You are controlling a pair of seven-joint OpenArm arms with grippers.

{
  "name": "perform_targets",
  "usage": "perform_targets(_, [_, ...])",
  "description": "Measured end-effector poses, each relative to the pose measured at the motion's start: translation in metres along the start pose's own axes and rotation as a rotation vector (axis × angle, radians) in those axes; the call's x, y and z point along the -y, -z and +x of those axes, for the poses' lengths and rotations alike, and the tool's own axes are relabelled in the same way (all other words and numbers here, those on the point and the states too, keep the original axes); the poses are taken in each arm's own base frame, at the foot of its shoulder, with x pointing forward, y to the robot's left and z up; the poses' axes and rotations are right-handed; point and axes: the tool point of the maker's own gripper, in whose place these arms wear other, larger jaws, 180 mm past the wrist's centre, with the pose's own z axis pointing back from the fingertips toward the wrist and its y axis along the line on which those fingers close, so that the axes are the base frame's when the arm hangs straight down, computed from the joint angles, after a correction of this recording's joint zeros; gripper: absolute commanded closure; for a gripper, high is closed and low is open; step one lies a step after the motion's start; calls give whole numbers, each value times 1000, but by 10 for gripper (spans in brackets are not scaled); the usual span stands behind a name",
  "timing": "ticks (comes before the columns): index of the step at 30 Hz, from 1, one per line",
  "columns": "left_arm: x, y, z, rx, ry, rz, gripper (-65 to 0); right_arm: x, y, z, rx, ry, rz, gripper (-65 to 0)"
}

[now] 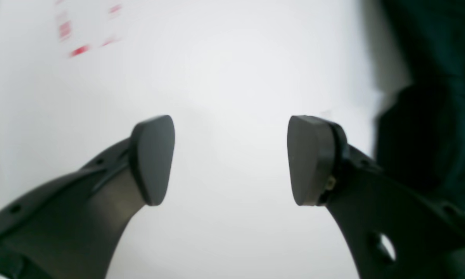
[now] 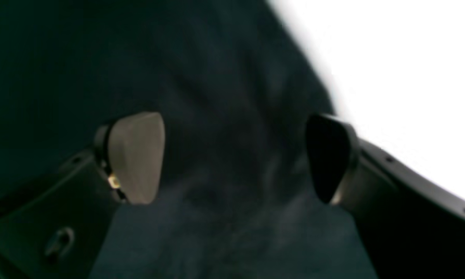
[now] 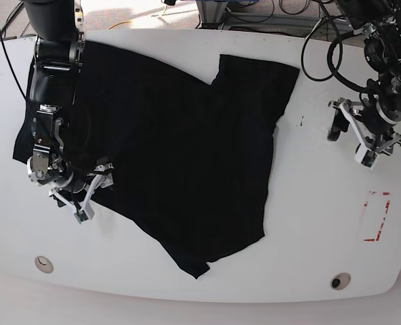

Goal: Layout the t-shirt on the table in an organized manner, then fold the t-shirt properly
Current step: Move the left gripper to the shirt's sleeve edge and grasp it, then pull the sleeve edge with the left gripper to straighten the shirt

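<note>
Black t-shirt (image 3: pixel 180 149) spread over the left and middle of the white table (image 3: pixel 309 223), reaching almost to the far edge and stopping short of the near edge. The cloth is plain and dark, lying mostly flat but skewed: one sleeve points toward the far right, a notch shows along the far hem line, and a pointed corner trails toward the near edge. No lettering or label can be made out.

Right gripper (image 3: pixel 92 195), at the shirt's left near edge, jaws parted; in the right wrist view its pads (image 2: pixel 137 157) stand wide over wrinkled dark cloth with nothing between them. Left gripper (image 3: pixel 360 132), over bare table near the right edge and well apart from the shirt, jaws likewise parted and empty; the shirt appears only at the margin of its wrist view.

Red tape rectangle (image 3: pixel 376 217) lies toward the near right corner. Two round holes (image 3: pixel 43 263) sit near the near edge.
</note>
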Motion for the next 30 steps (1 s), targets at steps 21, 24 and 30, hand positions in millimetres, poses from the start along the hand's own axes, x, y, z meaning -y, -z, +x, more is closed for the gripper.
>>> perform_targets(21, [109,41,-17,-94,27,-215,-419,-36,-36,33,46,-155,-32,-549])
perform_targets(24, [122,48,-17,-99,39,-251,-418,-38,-35,29,41,-154,-30,-549])
perform_targets(30, [134,64,-28,-116,32,-290,-417,-39,-34,23,29,-153,-25,-549])
